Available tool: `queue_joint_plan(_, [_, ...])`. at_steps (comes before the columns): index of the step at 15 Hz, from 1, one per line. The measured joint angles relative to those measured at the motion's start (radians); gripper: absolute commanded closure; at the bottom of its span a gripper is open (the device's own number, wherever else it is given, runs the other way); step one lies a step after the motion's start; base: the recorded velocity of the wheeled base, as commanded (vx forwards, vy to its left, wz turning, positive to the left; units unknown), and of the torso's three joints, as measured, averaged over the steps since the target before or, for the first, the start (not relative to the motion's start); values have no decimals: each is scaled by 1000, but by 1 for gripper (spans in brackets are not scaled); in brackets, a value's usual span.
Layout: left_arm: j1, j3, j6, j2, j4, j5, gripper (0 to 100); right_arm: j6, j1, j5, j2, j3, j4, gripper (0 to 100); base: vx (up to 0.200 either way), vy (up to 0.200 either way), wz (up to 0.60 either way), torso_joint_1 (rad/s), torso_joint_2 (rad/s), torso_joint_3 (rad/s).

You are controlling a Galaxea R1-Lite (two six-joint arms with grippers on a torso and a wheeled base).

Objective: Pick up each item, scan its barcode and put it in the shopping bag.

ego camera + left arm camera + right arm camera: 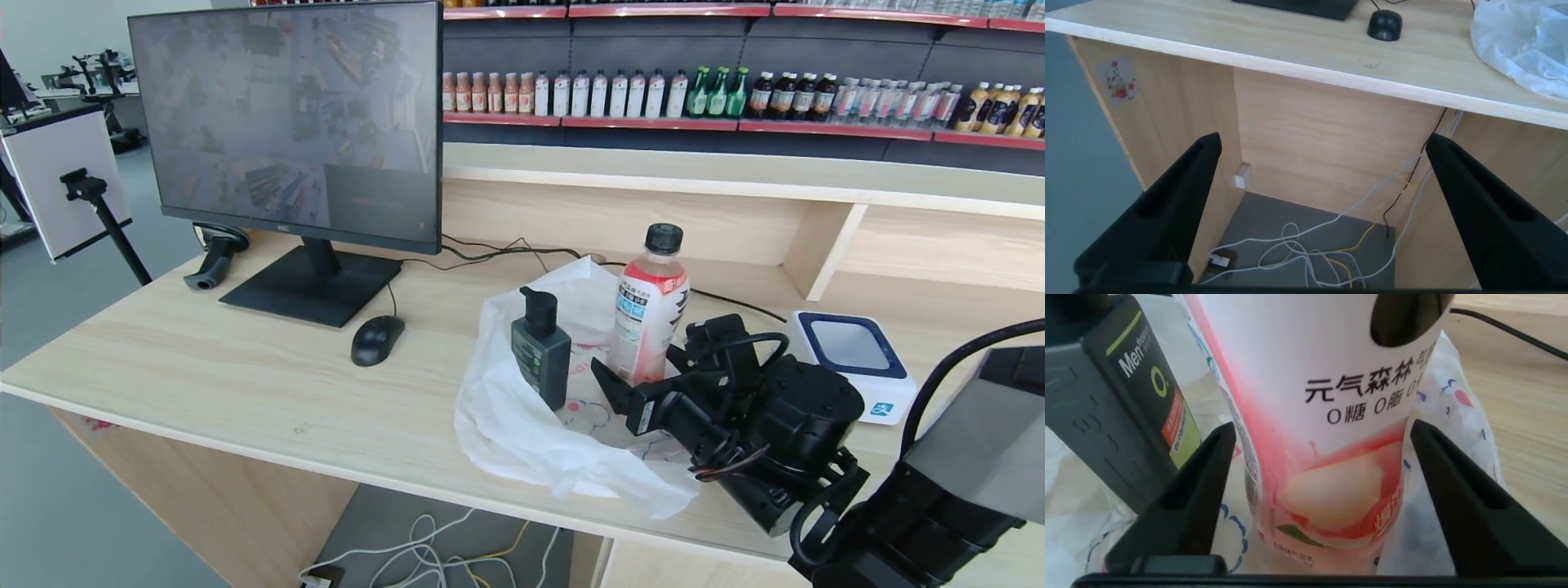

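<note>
A pink drink bottle [650, 306] with a black cap stands upright on the white shopping bag [522, 425], which lies flat on the wooden counter. A dark grey pump bottle [540, 349] stands beside it on the bag. My right gripper [641, 369] is open at the pink bottle's lower part. In the right wrist view the pink bottle [1331, 416] sits between the fingers [1184, 506] with a gap on each side, and the grey bottle [1110, 416] is just beyond one finger. My left gripper [1323, 212] hangs open below the counter's front edge, holding nothing.
A white and blue flat scanner [853, 353] lies right of the bag. A monitor [294, 122], a mouse [377, 340] and a handheld scanner [214, 255] occupy the counter's left. Cables run behind the bag. Shelves of drinks line the back wall.
</note>
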Motion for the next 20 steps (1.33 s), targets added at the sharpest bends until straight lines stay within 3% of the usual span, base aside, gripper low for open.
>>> queue_joint_plan(11, [-1, 0, 0, 0, 0, 0, 0, -1, 18, 0, -115, 91, -11, 0, 0, 0, 0, 0, 0, 0])
queue_joint_plan(15, [-1, 0, -1, 0, 0, 0, 0, 2, 14, 0, -241, 206, -11, 0, 0, 0, 0, 0, 0, 0])
queue_joint_plan(20, [-1, 0, -1, 0, 0, 0, 0, 12, -49, 0, -492, 456, -11, 0, 0, 0, 0, 0, 0, 0])
